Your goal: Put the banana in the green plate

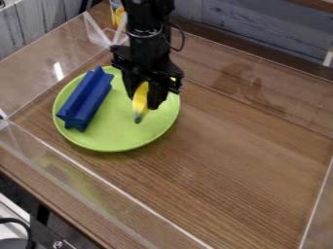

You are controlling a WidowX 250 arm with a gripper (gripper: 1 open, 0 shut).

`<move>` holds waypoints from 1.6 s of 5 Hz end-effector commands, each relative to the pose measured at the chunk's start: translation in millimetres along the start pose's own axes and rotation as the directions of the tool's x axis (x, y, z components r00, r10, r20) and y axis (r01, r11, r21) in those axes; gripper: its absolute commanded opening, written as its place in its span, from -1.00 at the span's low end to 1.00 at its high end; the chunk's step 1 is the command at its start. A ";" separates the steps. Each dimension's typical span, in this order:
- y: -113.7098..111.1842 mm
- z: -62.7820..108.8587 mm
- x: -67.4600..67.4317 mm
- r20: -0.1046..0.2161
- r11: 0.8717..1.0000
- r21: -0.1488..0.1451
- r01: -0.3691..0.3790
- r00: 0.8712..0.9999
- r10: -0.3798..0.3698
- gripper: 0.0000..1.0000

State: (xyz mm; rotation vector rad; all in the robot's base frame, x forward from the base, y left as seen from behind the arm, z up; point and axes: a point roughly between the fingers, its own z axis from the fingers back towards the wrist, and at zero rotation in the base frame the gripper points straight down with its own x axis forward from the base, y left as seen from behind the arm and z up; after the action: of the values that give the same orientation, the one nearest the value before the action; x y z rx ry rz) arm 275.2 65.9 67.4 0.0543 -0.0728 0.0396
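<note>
I see a big brown wooden bench (pixel 221 165) with clear walls around it. On it sits the round green plate (pixel 124 136). A blue block (pixel 86 97) lies on the left part of the plate. My black arm points straight down over the plate. Its fingers (pixel 142 94) are pinching the small yellow banana (pixel 139 105), which hangs over the plate's middle, dark tip down.

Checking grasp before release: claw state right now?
Claw: closed on the banana, pointing down over the green plate.
</note>
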 end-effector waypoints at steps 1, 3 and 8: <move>5.3 6.2 3.4 0.021 1.000 0.011 -0.005 1.000 0.005 -1.00; 6.9 4.4 1.3 0.007 1.000 0.013 0.000 1.000 0.000 -1.00; 11.0 5.7 5.1 -0.021 1.000 0.013 -0.014 1.000 0.014 1.00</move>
State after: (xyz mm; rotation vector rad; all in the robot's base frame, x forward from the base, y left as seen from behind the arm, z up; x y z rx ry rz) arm 271.3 73.8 59.5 0.0529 0.0025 0.0526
